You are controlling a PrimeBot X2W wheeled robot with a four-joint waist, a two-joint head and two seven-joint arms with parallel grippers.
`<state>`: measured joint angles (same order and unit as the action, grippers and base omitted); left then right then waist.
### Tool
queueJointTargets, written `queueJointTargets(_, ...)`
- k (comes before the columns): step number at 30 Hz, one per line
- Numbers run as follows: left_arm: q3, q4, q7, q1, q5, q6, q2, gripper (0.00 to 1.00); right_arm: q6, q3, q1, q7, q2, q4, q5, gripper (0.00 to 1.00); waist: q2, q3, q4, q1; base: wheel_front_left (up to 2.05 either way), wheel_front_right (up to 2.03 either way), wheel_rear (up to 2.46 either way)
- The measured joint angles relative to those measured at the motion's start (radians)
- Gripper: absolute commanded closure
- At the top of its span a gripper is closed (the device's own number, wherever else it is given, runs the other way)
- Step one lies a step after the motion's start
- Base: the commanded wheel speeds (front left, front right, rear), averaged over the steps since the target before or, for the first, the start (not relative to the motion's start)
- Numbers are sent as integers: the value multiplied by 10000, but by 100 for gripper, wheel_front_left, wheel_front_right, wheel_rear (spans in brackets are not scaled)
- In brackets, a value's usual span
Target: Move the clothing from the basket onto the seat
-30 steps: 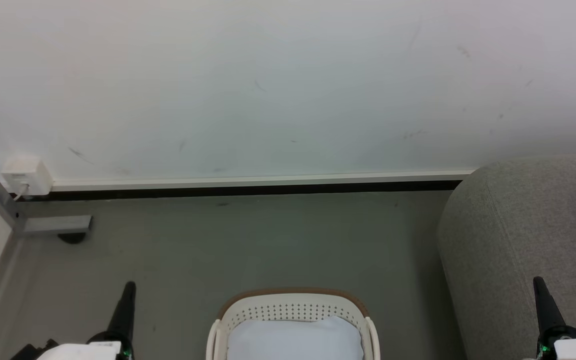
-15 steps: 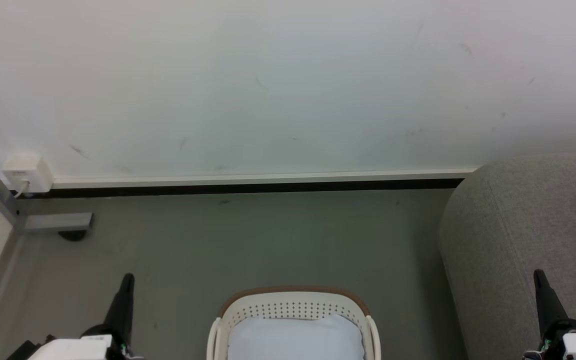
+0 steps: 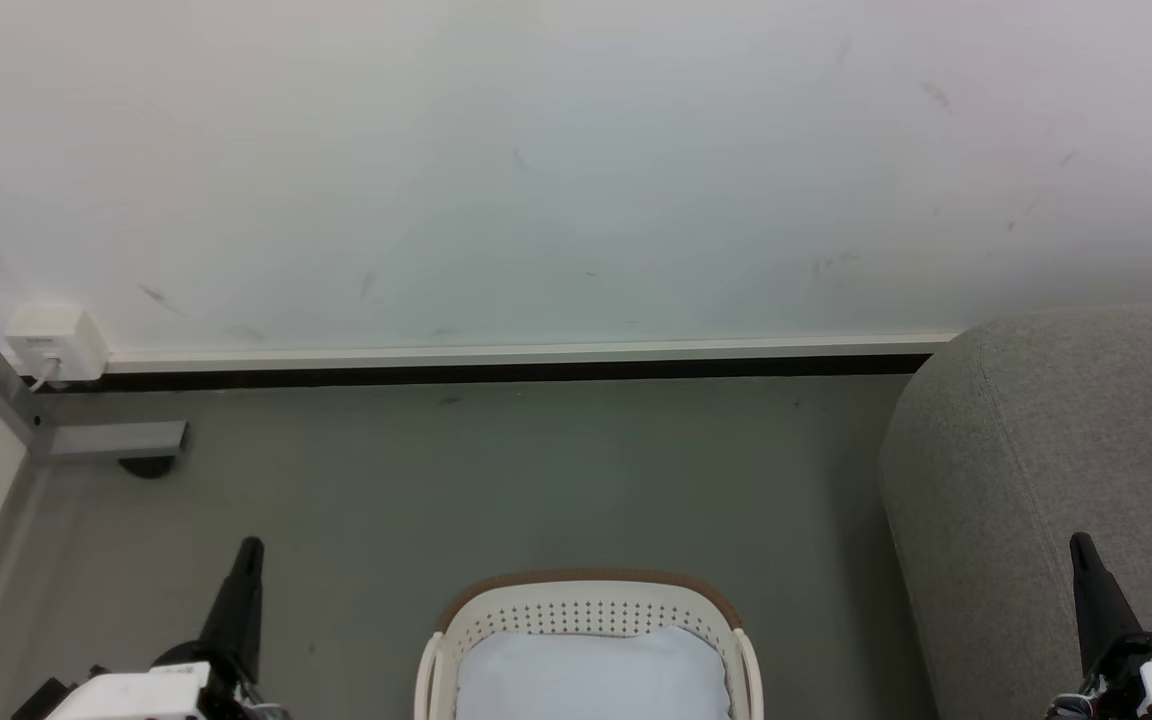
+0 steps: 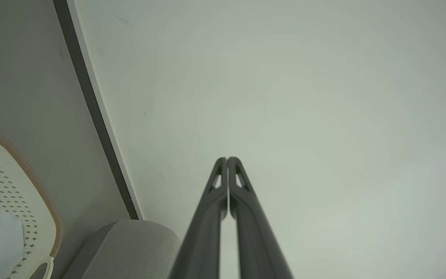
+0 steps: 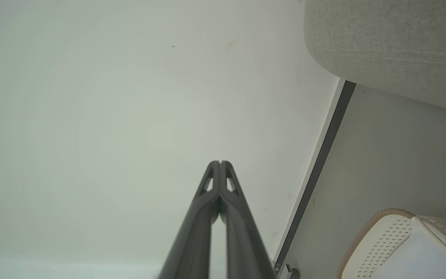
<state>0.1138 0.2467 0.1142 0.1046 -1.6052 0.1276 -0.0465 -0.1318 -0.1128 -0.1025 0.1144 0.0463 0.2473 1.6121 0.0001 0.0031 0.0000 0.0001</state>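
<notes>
Basket (image 3: pixel 586 608) sat on the grey floor (image 3: pixel 496 480) at near ctr, tan rim toward the far wall (image 3: pixel 576 170), its near part cut off by the frame edge. Clothing (image 3: pixel 591 675) lay inside it: a pale bluish-white fabric mass filling the basket to approx. rim level. Seat (image 3: pixel 1046 450) stood at right, near the basket but not touching, w/ a strip of bare floor between; its rounded grey end reached back to the skirting (image 3: pixel 516 355). L hand (image 3: pixel 250 548) hung near left of the basket, fingers pressed together, tips meeting in the wrist view, holding nothing. R hand (image 3: pixel 1079 542) hung near right, in front of the seat's side, fingers likewise together & empty. A white socket box (image 3: pixel 54 340) sat low on the wall at far left.
</notes>
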Motion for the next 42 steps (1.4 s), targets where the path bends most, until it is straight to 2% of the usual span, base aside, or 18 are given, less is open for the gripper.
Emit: queueJointTargets(42,0,-2,0,2,-2,0,0,100,0,0,-3,0,2,-6,-2,100,0,0,0,0,0,0,0)
